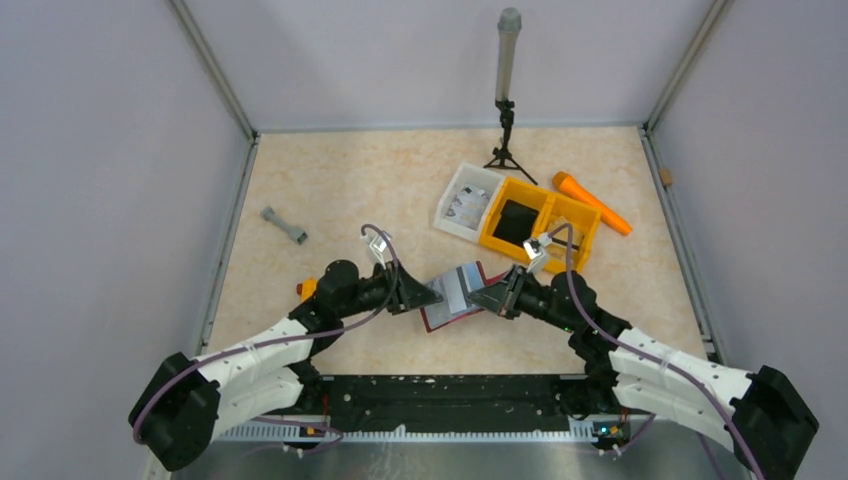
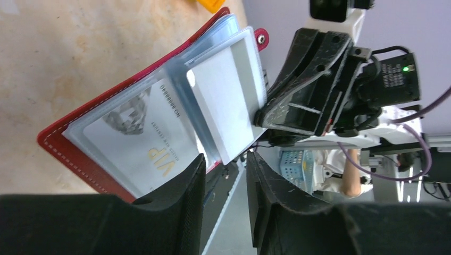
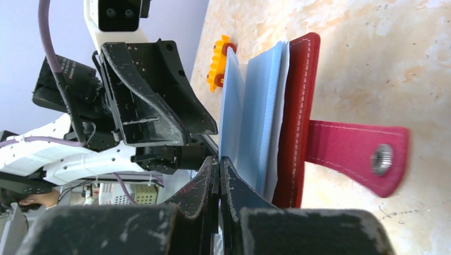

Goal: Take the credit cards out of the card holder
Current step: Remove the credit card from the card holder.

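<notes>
The dark red folding leather-like card holder (image 1: 455,296) is held open above the pale stone-look table (image 1: 340,180), at 6 o'clock from the table's middle, between the two pincers. Its clear plastic pages (image 3: 250,106) stand up like a fan. Its narrow red snap tab (image 3: 356,154) sticks out in the air above the table.

The credit cards sit inside the clear pages. One pale card with "VIP" on it (image 2: 143,143) is in a page near the red cover. One plain white card (image 2: 220,101) is in the page on top.

The right gripper (image 3: 219,162) is at 3 o'clock of the card holder. Its two black fingers are pressed together on the edge of one clear page. The left gripper (image 2: 226,162) is at 9 o'clock of the card holder. Its fingers are apart, with a clear gap, and hold nothing. A corner of the top page reaches the gap.

A yellow-orange plastic bin with walls inside (image 1: 583,232) sits at 2 o'clock of the card holder. A white tray (image 1: 447,205) touches the bin at its 9 o'clock side.
</notes>
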`<state>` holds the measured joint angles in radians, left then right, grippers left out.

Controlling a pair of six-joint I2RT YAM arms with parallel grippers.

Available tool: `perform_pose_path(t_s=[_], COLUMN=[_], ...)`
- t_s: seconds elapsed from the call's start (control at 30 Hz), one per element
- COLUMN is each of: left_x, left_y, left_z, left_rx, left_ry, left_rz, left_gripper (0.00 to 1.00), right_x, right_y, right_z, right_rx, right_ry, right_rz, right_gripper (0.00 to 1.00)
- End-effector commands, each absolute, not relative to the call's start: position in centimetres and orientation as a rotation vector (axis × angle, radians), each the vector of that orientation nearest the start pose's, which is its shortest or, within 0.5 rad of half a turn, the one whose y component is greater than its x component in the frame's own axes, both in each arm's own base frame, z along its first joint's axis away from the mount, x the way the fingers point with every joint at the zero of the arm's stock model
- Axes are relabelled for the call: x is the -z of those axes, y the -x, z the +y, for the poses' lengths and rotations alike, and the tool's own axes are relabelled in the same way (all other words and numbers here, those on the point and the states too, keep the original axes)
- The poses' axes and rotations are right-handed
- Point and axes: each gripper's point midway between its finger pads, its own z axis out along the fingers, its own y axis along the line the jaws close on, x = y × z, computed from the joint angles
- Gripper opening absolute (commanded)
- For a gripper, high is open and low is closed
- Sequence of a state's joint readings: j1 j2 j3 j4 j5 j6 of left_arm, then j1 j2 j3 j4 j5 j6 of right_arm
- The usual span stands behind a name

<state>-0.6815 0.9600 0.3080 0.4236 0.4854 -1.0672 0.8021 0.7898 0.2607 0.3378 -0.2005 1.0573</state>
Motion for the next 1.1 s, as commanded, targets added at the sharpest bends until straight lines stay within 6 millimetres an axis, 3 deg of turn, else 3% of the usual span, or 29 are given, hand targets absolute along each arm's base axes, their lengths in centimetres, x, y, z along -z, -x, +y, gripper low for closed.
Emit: perform_pose_path(t_s=[0.0, 0.4, 0.57, 0.77, 0.9, 1.07], left_x=[-19.1, -17.7, -19.0, -19.7, -19.4, -18.5], left_y=[-16.2, -16.7, -16.3, -16.0, -16.2, -16.3], left_z=[-28.5, -29.0, -29.3, -29.8, -29.7, -29.5], left_rx=[1.722, 1.710, 1.800, 1.878, 1.864, 1.815], left_ry=[-0.027, 0.003, -0.011, -0.028, -0.024, -0.021], left_rz=[1.966, 2.024, 1.959, 1.923, 1.931, 1.962], left_gripper=[0.39, 0.39, 0.37, 0.18, 0.07, 0.00], right_x=[-19.8, -20.0, -19.9, -18.8, -16.9, -15.2], right_y=[-16.1, -15.7, -15.4, -15.5, -15.9, -16.0], right_z=[27.5, 27.8, 28.2, 28.2, 28.0, 27.8], right_rx=[-1.582, -1.650, -1.677, -1.662, -1.593, -1.556], right_ry=[-0.069, -0.080, -0.066, -0.079, -0.092, -0.096], right_rz=[1.887, 1.866, 1.871, 1.905, 1.963, 1.989], right_gripper=[0.00, 0.00, 0.00, 0.00, 0.00, 0.35])
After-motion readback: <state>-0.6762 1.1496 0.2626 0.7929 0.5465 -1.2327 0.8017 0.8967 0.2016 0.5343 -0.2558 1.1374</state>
